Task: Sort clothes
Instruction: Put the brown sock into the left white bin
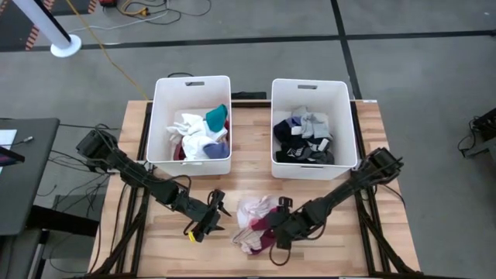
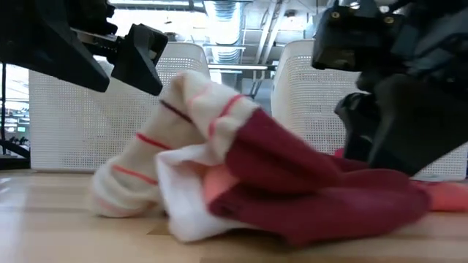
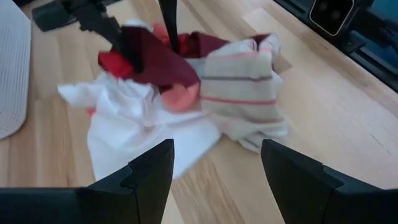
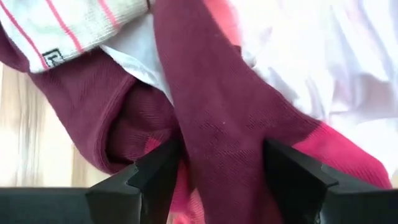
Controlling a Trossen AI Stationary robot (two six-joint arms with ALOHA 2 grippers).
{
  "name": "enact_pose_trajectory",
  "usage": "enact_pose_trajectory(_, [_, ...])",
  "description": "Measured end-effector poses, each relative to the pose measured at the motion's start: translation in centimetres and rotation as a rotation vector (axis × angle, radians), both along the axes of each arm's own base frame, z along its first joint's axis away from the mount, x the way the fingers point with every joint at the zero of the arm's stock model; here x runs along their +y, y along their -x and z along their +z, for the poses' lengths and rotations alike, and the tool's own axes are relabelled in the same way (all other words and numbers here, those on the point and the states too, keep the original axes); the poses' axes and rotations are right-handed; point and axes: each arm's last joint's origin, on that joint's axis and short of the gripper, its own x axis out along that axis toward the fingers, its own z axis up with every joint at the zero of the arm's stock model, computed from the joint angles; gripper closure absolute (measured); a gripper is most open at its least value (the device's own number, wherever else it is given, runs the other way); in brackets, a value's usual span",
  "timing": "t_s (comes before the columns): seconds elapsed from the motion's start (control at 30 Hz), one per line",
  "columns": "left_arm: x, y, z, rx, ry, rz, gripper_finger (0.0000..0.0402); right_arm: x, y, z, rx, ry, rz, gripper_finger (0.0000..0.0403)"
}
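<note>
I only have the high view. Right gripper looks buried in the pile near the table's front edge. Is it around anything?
Observer: Right gripper has its fingers either side of a fold of the maroon sock, open.
Operator: And the left one?
Observer: Left gripper is open, beside the pile, short of the white garment, holding nothing.
Operator: What is that pale piece on top?
Observer: A cream sock with red stripes, lying over the maroon one.
</note>
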Motion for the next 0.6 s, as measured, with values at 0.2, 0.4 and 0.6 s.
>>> enact_pose_trajectory(0.2, [-0.1,-0.1,0.2,-0.023,0.003,-0.006,0.0166,-1.1,-1.5,0.4,-0.08,-0.005,-0.004,0.0149])
enact_pose_trajectory(0.4, [-0.2,-0.3,0.5,-0.061,0.009,-0.016,0.0166,-1.8,-2.5,0.9,-0.143,0.002,0.018,0.0149])
enact_pose_trajectory(0.6, [-0.4,-0.5,0.9,-0.093,0.046,-0.042,0.0166,-1.3,-2.6,1.6,-0.134,0.022,0.049,0.0149])
